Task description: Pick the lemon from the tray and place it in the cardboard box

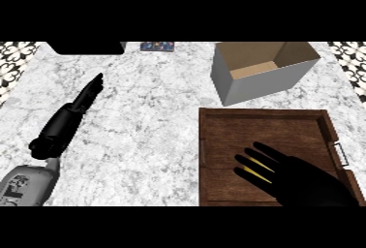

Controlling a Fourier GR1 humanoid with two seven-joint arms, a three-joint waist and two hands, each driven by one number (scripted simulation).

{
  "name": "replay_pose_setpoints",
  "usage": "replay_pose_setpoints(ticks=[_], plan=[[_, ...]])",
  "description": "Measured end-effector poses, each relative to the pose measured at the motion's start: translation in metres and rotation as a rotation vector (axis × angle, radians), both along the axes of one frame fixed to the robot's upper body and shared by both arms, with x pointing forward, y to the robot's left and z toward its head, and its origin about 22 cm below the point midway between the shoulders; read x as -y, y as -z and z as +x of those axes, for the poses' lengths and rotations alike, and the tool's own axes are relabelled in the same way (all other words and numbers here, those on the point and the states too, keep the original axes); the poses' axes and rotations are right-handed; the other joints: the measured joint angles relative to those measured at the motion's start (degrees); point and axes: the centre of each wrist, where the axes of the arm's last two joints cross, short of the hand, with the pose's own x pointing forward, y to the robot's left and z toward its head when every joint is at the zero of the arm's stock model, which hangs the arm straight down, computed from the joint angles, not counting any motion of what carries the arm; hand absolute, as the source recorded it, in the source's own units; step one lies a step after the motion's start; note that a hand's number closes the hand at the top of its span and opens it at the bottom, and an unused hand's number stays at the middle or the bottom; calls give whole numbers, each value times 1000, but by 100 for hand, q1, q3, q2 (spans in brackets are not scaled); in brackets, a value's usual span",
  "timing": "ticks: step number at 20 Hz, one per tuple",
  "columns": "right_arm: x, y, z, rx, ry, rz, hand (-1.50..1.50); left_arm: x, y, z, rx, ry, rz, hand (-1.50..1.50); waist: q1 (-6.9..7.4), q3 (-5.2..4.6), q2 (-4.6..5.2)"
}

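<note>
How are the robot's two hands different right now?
The right hand lies flat over the wooden tray, fingers spread, with yellow showing between them, probably the lemon. The left hand is over bare marble counter, seen edge-on, fingers straight and together, pointing away. The right is close to the cardboard box; the left is far from it. Both are black and open.

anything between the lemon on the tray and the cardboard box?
Nothing visible. The lemon shows only as yellow slivers under the right robot hand on the wooden tray. The open cardboard box sits just beyond the tray's far rim, with bare counter between. The left robot hand is far off.
</note>
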Motion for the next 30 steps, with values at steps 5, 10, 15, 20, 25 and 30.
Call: replay_pose_setpoints(ticks=[5,10,15,20,25,30], plan=[[-2,17,9,14,9,-14,-150,-4,1,0,1,5,-7,0,4,1,1],[7,35,17,-12,-4,-8,-150,0,-7,2,0,5,-6,0,2,2,1],[1,46,20,-23,-4,-19,-150,-5,-15,-7,1,5,-4,0,8,1,-2],[-4,64,28,4,25,-46,-150,-1,-10,0,2,2,-6,0,-1,0,1],[2,73,38,-6,40,-54,-150,1,-9,-6,2,6,-8,0,5,1,1],[4,83,42,-23,-2,-54,150,1,-12,1,7,2,-7,0,0,1,2]])
